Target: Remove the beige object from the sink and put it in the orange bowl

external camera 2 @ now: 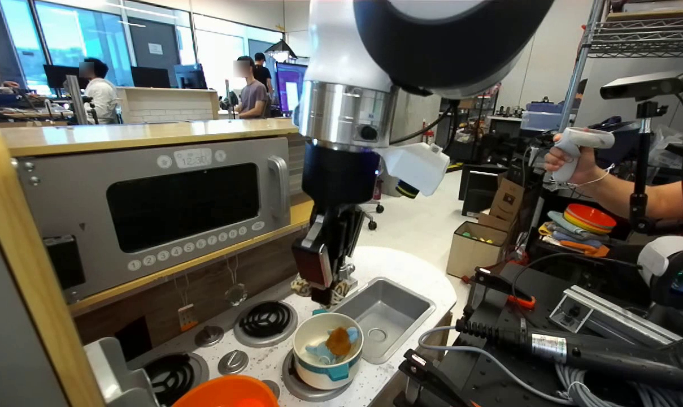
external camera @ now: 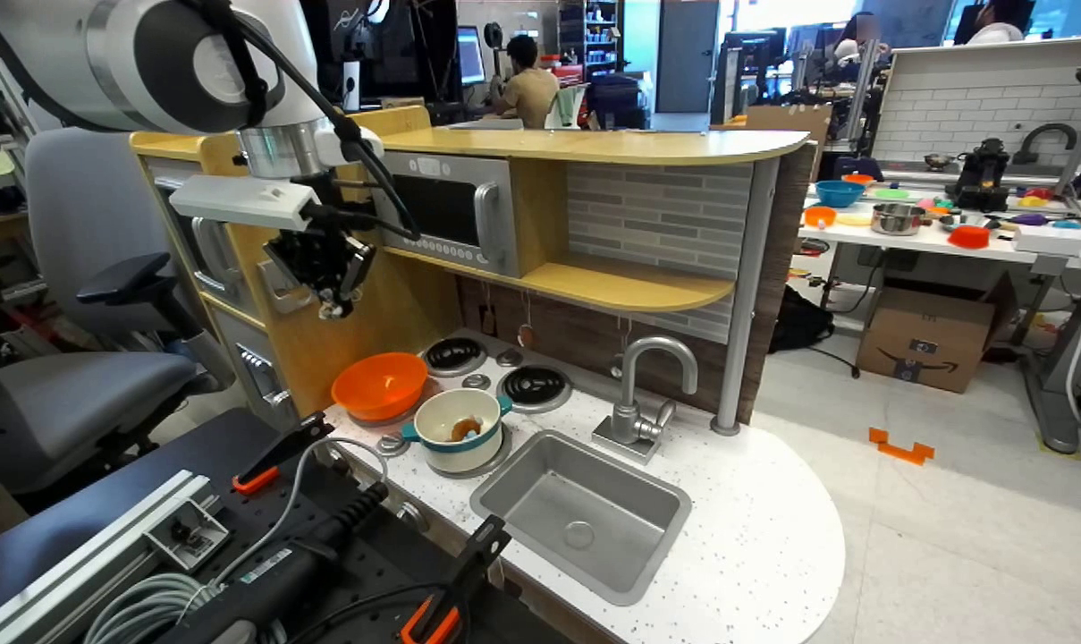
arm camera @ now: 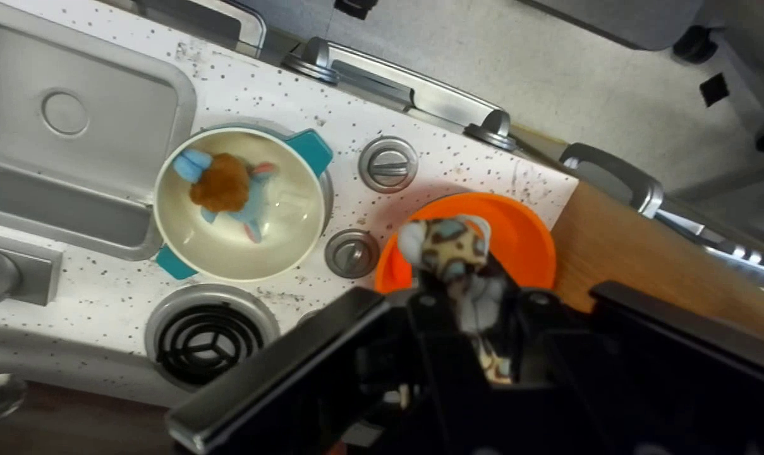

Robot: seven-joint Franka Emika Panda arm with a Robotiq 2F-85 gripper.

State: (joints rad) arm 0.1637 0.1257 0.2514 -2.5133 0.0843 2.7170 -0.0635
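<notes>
High up hangs the gripper [arm camera: 481, 297], well above the orange bowl [arm camera: 526, 237], and its fingers [arm camera: 427, 304] are pinching the beige spotted toy [arm camera: 448, 249]! The toy sits between the tips, poking out past them; in the wrist view it overlaps the bowl. Beside the bowl stands the cream pot [arm camera: 290, 227]; farther from the bowl, past the pot, the sink [arm camera: 119, 120].

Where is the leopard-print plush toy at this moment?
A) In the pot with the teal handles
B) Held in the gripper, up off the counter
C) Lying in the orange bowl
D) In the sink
B: the wrist view shows the leopard-print plush toy clamped in the gripper, and both exterior views show the gripper well above the counter.
</notes>
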